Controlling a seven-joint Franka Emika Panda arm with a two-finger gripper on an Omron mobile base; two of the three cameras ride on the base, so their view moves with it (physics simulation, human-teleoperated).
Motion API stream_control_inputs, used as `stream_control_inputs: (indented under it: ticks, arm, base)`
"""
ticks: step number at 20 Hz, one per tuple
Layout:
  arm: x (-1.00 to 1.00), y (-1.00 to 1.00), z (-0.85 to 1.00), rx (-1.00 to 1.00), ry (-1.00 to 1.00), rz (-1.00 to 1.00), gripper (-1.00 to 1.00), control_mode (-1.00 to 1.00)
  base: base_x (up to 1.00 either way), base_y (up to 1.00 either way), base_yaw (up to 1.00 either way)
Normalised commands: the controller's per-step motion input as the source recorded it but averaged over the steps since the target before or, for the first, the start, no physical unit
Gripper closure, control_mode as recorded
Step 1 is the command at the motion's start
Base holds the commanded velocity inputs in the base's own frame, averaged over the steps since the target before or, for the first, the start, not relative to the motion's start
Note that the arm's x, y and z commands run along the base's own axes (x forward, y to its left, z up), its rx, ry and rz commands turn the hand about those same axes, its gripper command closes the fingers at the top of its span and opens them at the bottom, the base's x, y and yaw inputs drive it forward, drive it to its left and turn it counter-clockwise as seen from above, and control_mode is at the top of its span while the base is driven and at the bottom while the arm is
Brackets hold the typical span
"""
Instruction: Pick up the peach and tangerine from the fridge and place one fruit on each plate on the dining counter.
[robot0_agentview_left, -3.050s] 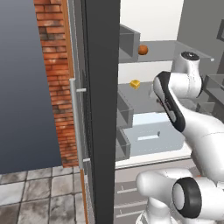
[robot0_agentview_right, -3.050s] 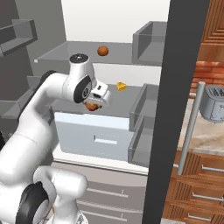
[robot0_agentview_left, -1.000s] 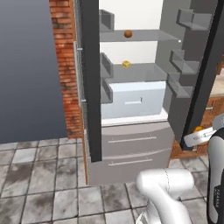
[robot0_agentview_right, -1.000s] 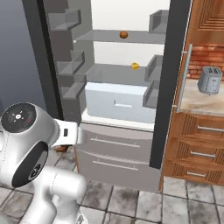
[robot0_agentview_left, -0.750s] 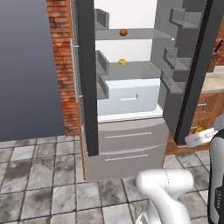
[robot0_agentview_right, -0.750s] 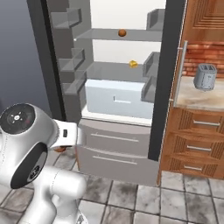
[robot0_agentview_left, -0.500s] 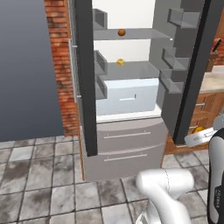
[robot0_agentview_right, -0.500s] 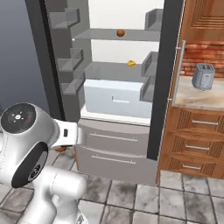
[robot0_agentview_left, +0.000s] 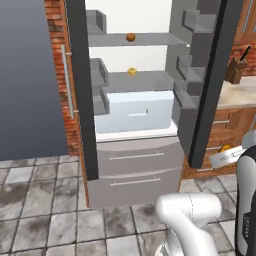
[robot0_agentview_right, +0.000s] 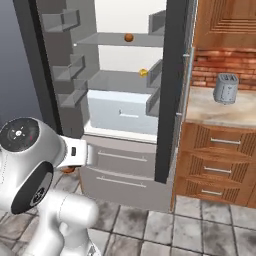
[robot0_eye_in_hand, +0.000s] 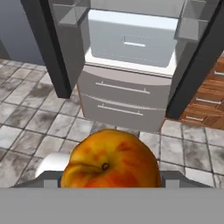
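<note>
The peach (robot0_eye_in_hand: 109, 162), orange-red with a yellow blush, sits at the bottom of the hand view, with my gripper (robot0_agentview_left: 227, 153) shut on it. A sliver of the peach (robot0_agentview_right: 68, 170) shows behind the arm, low and well in front of the fridge (robot0_agentview_left: 135, 165). The fridge stands open with its white inside showing. The tangerine (robot0_agentview_left: 130, 37) rests on the upper shelf, and the right base view has the tangerine (robot0_agentview_right: 128, 37) there too. The plates and the dining counter are out of view.
A small yellow item (robot0_agentview_left: 132, 71) lies on the middle shelf. Both dark doors (robot0_agentview_left: 80, 90) stand wide open. Right of the fridge are wooden drawers (robot0_agentview_right: 215, 170), a toaster (robot0_agentview_right: 225, 87) and a knife block (robot0_agentview_left: 237, 67). Tiled floor (robot0_eye_in_hand: 26, 127) lies in front.
The base has backed away from the fridge and shifted sideways, so the whole scene has moved. The arm has pulled out of the fridge with the peach still held.
</note>
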Motion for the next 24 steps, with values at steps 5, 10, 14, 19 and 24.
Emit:
stream_control_inputs:
  ticks: [5, 10, 14, 19, 24]
  arm:
    - [0.0, 0.0, 0.0, 0.0, 0.0, 0.0, 1.0, 1.0]
    - [0.0, 0.0, 0.0, 0.0, 0.0, 0.0, 1.0, 1.0]
    - [0.0, 0.0, 0.0, 0.0, 0.0, 0.0, 1.0, 1.0]
    - [0.0, 0.0, 0.0, 0.0, 0.0, 0.0, 1.0, 1.0]
    - [0.0, 0.0, 0.0, 0.0, 0.0, 0.0, 1.0, 1.0]
  base:
    - [-0.04, -0.52, -0.45]
    - [0.0, -0.47, -0.54]
    - [0.0, -0.4, -0.6]
    - [0.19, -0.33, -0.65]
    - [0.44, -0.29, -0.61]
